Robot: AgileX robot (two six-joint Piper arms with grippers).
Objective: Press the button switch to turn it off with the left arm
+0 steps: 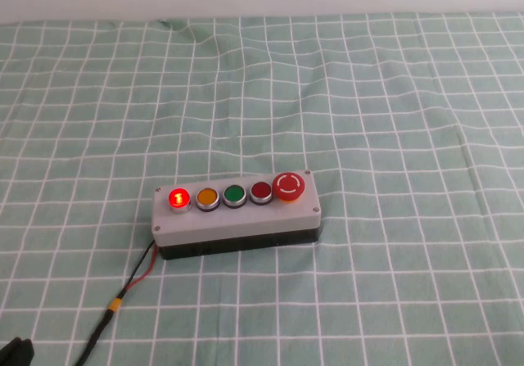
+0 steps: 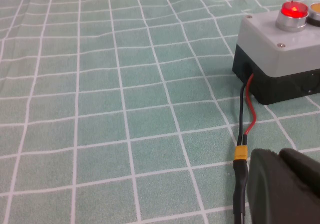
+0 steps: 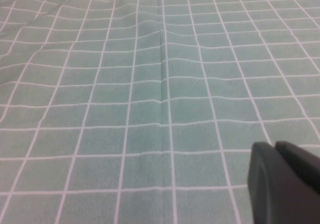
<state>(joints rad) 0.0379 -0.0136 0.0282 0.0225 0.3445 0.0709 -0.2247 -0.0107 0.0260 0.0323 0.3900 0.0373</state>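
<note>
Lit button [image 1: 178, 198] sits at the left end of the switch box [image 1: 237, 219], mid counter [image 1: 393, 96], glowing red, so it's on and the press is not yet done. Left gripper [image 2: 287, 189] is raised above the table and well away from the box, off to the left of the cable [image 2: 240, 184]; only a dark corner of it shows at the bottom left of the high view [image 1: 16, 354]. Can't tell how far its fingers are open, nothing visibly held. Right gripper [image 3: 285, 184] hangs over bare cloth, fingers look closed together, holding nothing. Risks, my read: the amber button [image 1: 207, 198] is right next to the lit one, so a slightly off approach likely hits both or the wrong one. The box sits loose on wrinkled cloth, so a slanted push could slide or tip it rather than actuate. The arm could also snag the red/black wires [image 2: 247, 108] on the way up and drag the box. Box look: grey lid, black base, row of five – lit red, amber, green [image 1: 234, 195], dark red [image 1: 260, 191], then a big red mushroom stop [image 1: 289, 187] at the right end.
</note>
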